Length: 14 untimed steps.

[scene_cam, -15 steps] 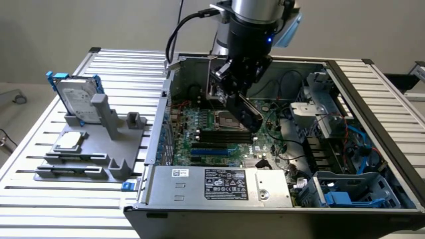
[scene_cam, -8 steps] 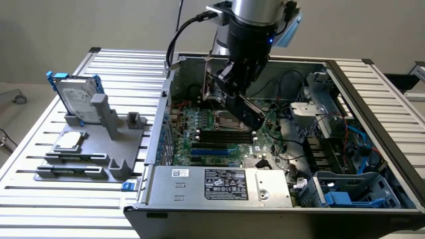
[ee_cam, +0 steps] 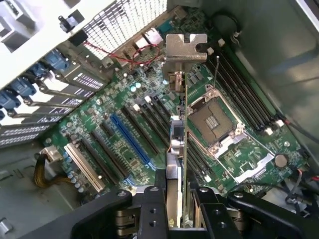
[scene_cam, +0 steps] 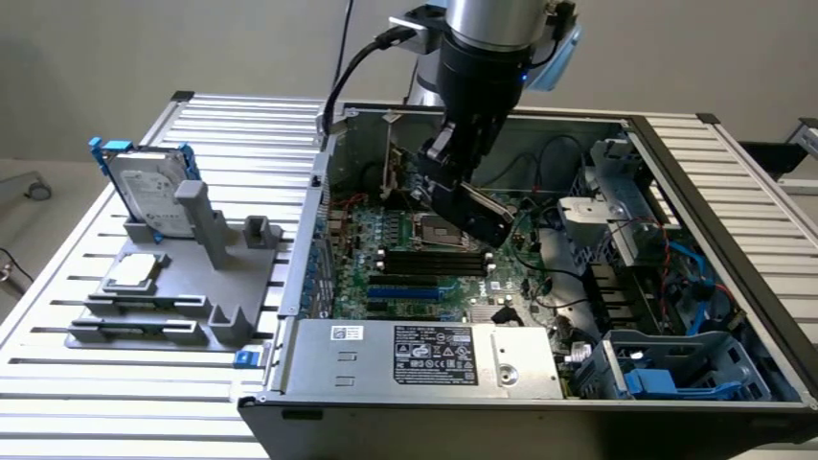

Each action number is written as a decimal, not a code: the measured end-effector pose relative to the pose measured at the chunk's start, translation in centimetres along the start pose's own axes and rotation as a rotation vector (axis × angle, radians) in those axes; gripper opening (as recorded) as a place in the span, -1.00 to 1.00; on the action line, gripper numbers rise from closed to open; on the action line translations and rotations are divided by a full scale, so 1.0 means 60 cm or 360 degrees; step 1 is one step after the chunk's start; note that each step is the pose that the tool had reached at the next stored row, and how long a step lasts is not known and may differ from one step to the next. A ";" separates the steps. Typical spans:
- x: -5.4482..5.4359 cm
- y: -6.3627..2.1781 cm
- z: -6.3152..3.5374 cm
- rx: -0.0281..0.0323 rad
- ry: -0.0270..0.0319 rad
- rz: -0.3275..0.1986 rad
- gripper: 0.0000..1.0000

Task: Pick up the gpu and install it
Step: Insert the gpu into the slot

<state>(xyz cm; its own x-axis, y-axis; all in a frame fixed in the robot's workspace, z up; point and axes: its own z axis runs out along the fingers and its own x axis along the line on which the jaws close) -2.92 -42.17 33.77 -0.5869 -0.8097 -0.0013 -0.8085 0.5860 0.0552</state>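
Arm (scene_cam: 492, 57): drops in from the top middle of the exterior view, tilted into the open case (scene_cam: 313, 220)
Gripper (ee_cam: 179, 204): clamped on the gpu (ee_cam: 182, 129) - 2 fingers (ee_cam: 149, 211) pinching its faces
Where: above the motherboard (ee_cam: 124, 129), just beside the CPU socket (ee_cam: 212, 117)
Hidden: cooler face mostly out of sight, near end buried in the fingers
Look: edge-on, thin green board, silver bracket (ee_cam: 185, 49) at the far end
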 end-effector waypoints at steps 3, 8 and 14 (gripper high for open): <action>0.000 0.000 0.001 -0.00001 0.00048 -0.0086 -0.47; 0.000 0.000 0.001 -0.00002 0.00130 -0.0231 -0.47; 0.000 0.000 0.003 -0.00005 0.00225 -0.0404 -0.47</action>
<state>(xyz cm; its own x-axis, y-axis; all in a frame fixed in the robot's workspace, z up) -2.92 -42.17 33.61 -0.3642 -0.9313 -0.0012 -0.9299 0.3636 0.0552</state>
